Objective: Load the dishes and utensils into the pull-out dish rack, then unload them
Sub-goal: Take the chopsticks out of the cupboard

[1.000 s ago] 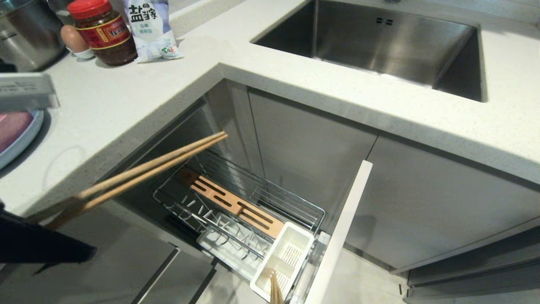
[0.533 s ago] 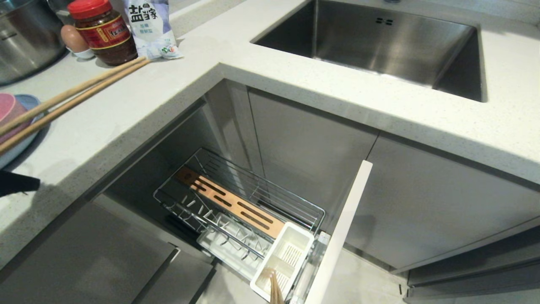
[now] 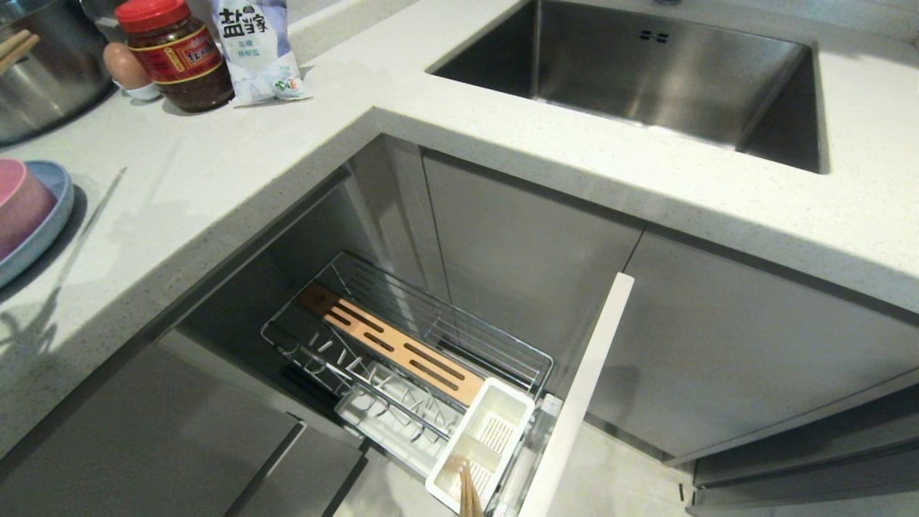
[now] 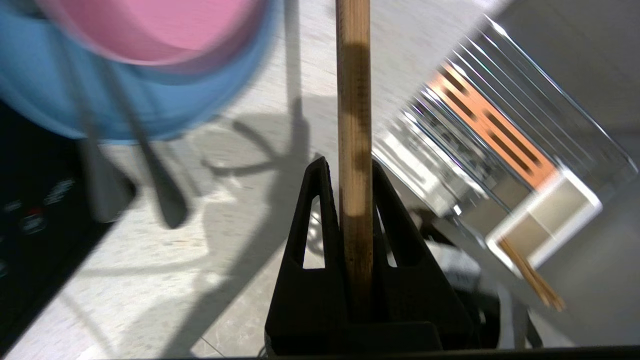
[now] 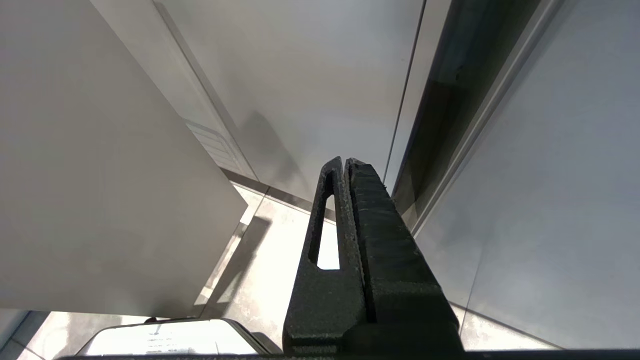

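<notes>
I have the left end effector (image 4: 347, 175) clamped on a pair of wooden chopsticks (image 4: 353, 125), its two black fingers (image 4: 310, 235) pressed against the shaft on either side. From the wrist camera the sticks run straight out ahead of the fingers, long axis in line with the end effector. In the head view only their tips (image 3: 14, 44) show at the far left edge, over the steel pot (image 3: 50, 79).

Below the held sticks lies open pale desk (image 3: 187, 179), whose front edge drops off toward the pull-out dish rack (image 3: 402, 345). The rack sits drawn out under the desk, its white front panel (image 3: 581, 395) standing edge-on beside it. Its wooden slotted strip (image 3: 391, 352) and plate prongs (image 3: 373, 391) are bare; the white caddy (image 3: 481, 445) at the near end holds a second pair of chopsticks (image 3: 468, 492), leaning upright.

On the desk's left edge the pink bowl (image 3: 18, 205) sits on the blue plate (image 3: 43, 222). In the wrist view two dark, blurred handles (image 4: 150, 175) lie just beside that plate; I cannot tell which utensils they are. Farther back stand a red-lidded jar (image 3: 176, 57), an egg (image 3: 126, 66) and a salt bag (image 3: 255, 50). The sink (image 3: 646, 72) is well apart to the right.

The right end effector (image 5: 345, 167) hangs low by the cabinet fronts, fingers pressed together on nothing.
</notes>
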### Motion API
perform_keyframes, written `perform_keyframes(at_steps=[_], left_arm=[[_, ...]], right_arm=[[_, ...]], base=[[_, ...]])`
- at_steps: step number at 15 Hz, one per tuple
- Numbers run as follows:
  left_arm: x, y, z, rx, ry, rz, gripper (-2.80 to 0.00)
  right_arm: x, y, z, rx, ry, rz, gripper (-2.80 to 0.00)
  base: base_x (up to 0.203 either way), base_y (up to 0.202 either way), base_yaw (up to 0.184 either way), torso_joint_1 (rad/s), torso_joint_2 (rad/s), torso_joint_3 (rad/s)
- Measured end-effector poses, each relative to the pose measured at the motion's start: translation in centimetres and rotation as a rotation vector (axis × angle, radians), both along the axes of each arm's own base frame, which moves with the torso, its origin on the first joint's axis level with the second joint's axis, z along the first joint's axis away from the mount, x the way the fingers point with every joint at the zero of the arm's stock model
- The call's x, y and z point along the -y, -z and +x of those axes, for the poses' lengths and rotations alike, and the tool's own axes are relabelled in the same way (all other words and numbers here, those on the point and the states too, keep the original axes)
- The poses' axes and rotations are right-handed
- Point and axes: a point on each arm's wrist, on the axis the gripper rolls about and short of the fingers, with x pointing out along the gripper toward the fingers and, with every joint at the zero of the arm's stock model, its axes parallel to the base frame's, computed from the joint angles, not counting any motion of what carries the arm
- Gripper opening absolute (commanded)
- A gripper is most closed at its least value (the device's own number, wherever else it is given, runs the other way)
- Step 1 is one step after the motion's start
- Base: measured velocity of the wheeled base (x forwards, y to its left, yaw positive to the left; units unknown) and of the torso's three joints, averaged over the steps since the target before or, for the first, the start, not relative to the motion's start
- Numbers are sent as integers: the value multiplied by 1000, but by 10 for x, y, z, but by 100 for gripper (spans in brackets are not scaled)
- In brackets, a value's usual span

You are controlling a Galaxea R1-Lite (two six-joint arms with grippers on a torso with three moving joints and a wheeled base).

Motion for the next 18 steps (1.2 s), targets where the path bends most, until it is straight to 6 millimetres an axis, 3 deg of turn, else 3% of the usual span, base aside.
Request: perform_keyframes(at_steps=[9,13,18], left_arm=[[-31,5,-21,31,-497,14,-280],[-33,24,-24,-46,-543,-39,-280],[-34,47,-11,-92,-563,-132,-280]], right_arm=[[0,0,0,0,0,0,-280],[0,0,0,0,0,0,-280],[0,0,0,0,0,0,-280]], base=[[0,0,0,0,0,0],[0,0,0,0,0,0],[0,0,0,0,0,0]])
